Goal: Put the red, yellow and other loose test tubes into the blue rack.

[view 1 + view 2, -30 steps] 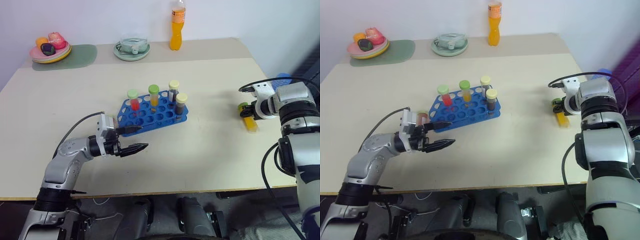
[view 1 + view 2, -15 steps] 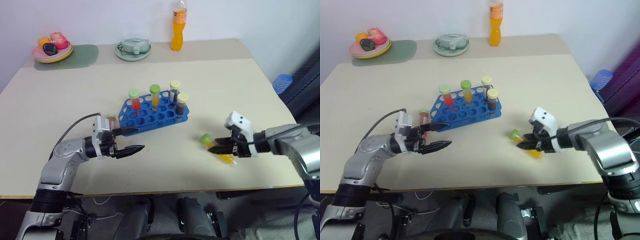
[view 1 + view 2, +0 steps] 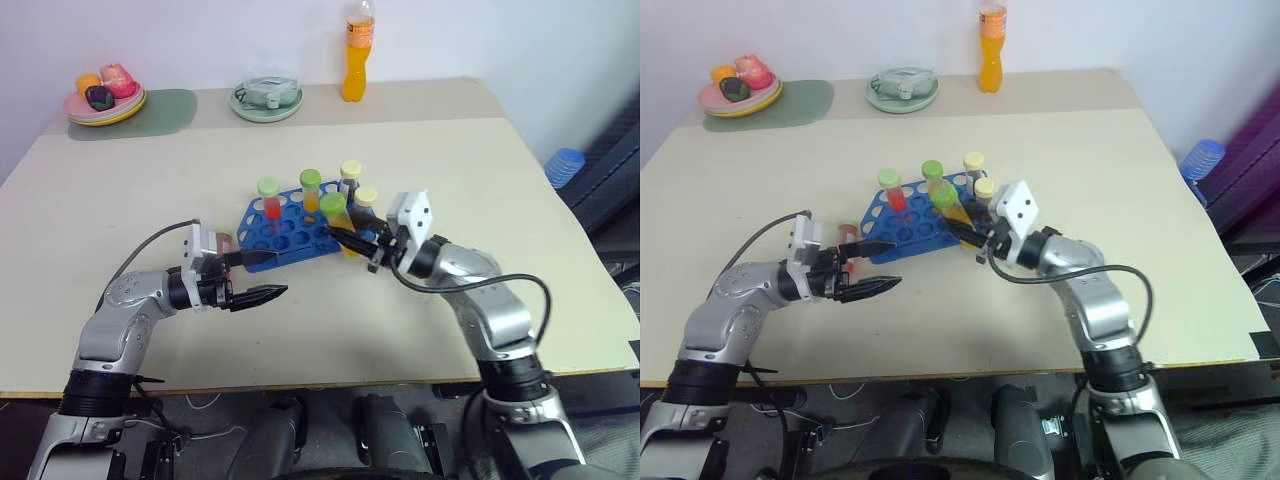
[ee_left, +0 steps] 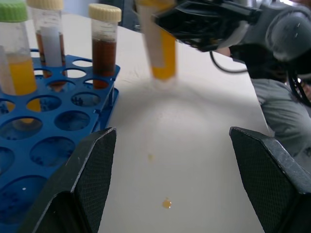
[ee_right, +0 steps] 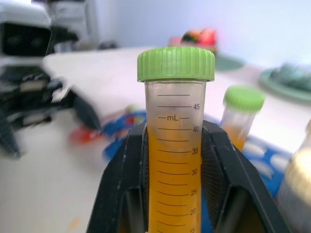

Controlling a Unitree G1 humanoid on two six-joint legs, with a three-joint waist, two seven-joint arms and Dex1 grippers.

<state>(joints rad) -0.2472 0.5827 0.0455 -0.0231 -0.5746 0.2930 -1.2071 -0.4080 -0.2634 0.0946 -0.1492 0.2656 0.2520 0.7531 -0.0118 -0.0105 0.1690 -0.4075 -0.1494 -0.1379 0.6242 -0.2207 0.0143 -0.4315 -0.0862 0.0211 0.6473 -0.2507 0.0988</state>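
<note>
The blue rack (image 3: 292, 238) stands mid-table with several capped tubes upright in it. My right gripper (image 3: 352, 241) is shut on a yellow test tube (image 3: 334, 209) with a green cap, held tilted just above the rack's near right corner. The right wrist view shows that yellow tube (image 5: 174, 145) clamped between both fingers (image 5: 127, 179). A red test tube (image 3: 225, 243) lies on the table at the rack's left end, partly behind my left gripper (image 3: 256, 276). That gripper is open and empty, pointing right just in front of the rack (image 4: 53, 145).
At the table's far edge stand an orange drink bottle (image 3: 354, 60), a pale green dish (image 3: 266, 99), and a plate of fruit (image 3: 100, 100) on a green mat (image 3: 160, 110). A blue object (image 3: 565, 165) sits off the table's right side.
My right arm swung from the table's right edge leftward to the rack, carrying the yellow tube and turning it more upright. The left gripper stayed put.
</note>
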